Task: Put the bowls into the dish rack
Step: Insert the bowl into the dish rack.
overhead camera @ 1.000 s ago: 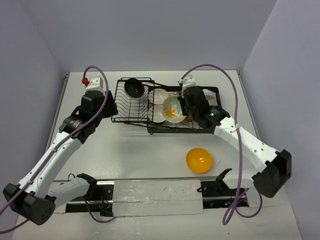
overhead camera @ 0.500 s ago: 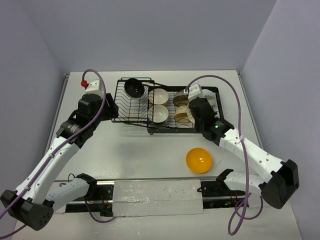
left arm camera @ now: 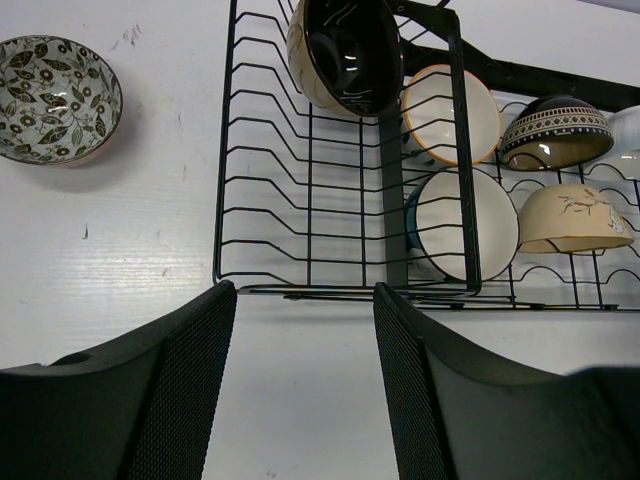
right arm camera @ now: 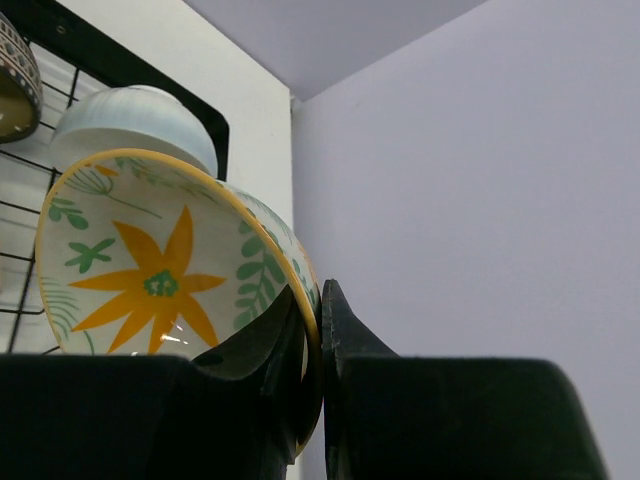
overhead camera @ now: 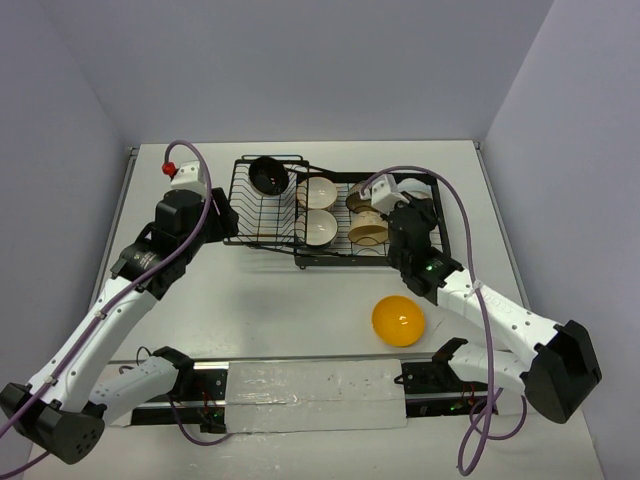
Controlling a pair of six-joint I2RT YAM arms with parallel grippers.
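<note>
A leaf-patterned bowl (left arm camera: pixel 55 95) sits on the bench (left arm camera: pixel 120 260). The left tool (left arm camera: pixel 303 292) gapes empty before the black wire rack (left arm camera: pixel 310 200) of glossy round bowls (left arm camera: pixel 460 225). The right tool (right arm camera: pixel 312 340) pinches the yellow rim of a flower-painted bowl (right arm camera: pixel 150 260) at the rack's right end.

Right tool (right arm camera: pixel 315 315), pinching the rim of the flowered bowl (right arm camera: pixel 150 265), has shifted from above the middle of the rack (overhead camera: pixel 262 212) to its right end. The bowl's painted face, previously seen from above, is now hidden beneath the arm. Uncovered by the move: a tan bowl (overhead camera: pixel 368 231) and a brown patterned bowl (overhead camera: pixel 359 203), both now just left of the tool. The right arm's elbow has swung rightward and nearer. Left arm (overhead camera: pixel 118 292) has barely moved.
</note>
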